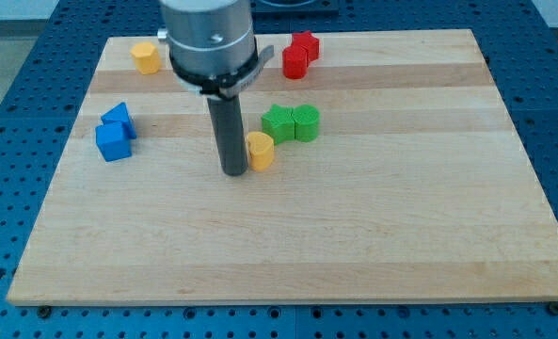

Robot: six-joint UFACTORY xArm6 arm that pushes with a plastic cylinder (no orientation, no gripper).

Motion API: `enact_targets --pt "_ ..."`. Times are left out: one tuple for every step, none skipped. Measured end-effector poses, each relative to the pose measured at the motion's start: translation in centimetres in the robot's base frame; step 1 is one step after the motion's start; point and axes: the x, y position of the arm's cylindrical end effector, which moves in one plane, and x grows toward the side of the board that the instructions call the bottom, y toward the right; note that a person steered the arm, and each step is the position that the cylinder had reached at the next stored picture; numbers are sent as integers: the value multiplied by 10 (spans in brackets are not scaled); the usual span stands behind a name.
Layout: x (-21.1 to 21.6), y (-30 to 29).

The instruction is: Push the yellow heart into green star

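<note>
The yellow heart (260, 151) lies near the board's middle, just below and left of the green star (279, 122); the two look to be touching or nearly so. A green round block (306, 123) sits against the star's right side. My tip (235, 171) is at the end of the dark rod, right against the yellow heart's left side.
A second yellow block (146, 57) sits at the view's top left. Two red blocks (299, 55) sit at the top, right of the arm. Two blue blocks (115, 132) sit at the left. The wooden board (354, 235) ends in blue table all around.
</note>
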Motion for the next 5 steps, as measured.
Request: enact_targets --pt "3 0" --pt "-15 10" --pt "-24 33" --pt "-30 42" --pt "-29 10"
